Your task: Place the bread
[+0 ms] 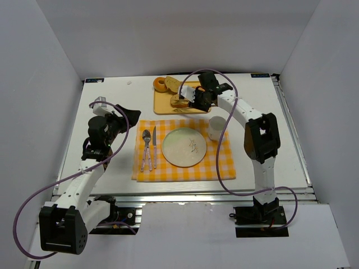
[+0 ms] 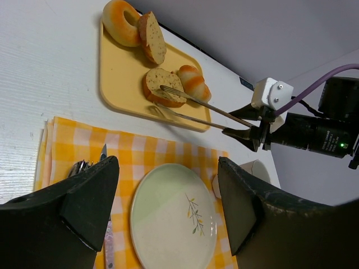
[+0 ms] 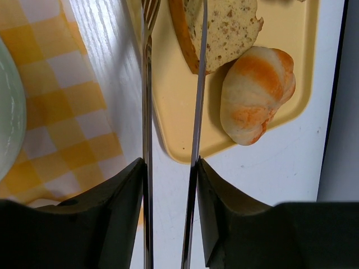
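Note:
The bread (image 2: pixel 160 89) is a flat brown speckled slice lying on the yellow tray (image 2: pixel 120 73). It also shows in the right wrist view (image 3: pixel 227 25) and the top view (image 1: pixel 180 101). My right gripper (image 3: pixel 170 168) (image 1: pixel 199 98) is shut on metal tongs (image 3: pixel 197 101) (image 2: pixel 207 109). The tongs are spread: one arm lies over the slice, and the other is beside it near the tray's edge. The slice rests on the tray, not lifted. My left gripper (image 2: pixel 168 165) (image 1: pixel 122 119) is open and empty, held above the checked placemat's left side.
A golden scored roll (image 3: pixel 257 92), a narrower oval slice (image 2: pixel 152 38) and a ring-shaped bagel (image 2: pixel 120 22) share the tray. A green-white plate (image 1: pixel 184 147) sits on the yellow checked placemat (image 1: pixel 224 162), with a fork and knife (image 1: pixel 148 148) to its left and a white cup (image 1: pixel 216 128) to its right.

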Controlling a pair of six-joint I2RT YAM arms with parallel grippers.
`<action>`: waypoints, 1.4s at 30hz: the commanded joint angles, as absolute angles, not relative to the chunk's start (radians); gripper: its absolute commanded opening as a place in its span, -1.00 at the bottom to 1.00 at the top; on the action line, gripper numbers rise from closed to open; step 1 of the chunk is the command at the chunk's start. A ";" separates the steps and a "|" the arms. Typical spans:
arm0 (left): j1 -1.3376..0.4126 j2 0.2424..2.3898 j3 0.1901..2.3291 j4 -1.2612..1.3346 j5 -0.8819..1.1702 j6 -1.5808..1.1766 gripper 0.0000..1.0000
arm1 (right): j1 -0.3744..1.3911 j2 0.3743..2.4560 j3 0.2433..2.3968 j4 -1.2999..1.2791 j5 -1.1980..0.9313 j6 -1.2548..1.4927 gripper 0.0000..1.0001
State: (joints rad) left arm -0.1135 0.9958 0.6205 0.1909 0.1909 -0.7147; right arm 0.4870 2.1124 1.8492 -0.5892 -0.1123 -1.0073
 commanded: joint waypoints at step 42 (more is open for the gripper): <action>-0.117 0.977 0.640 0.189 0.199 -0.710 0.61 | 0.494 1.413 1.134 -0.624 -0.390 -0.858 -0.81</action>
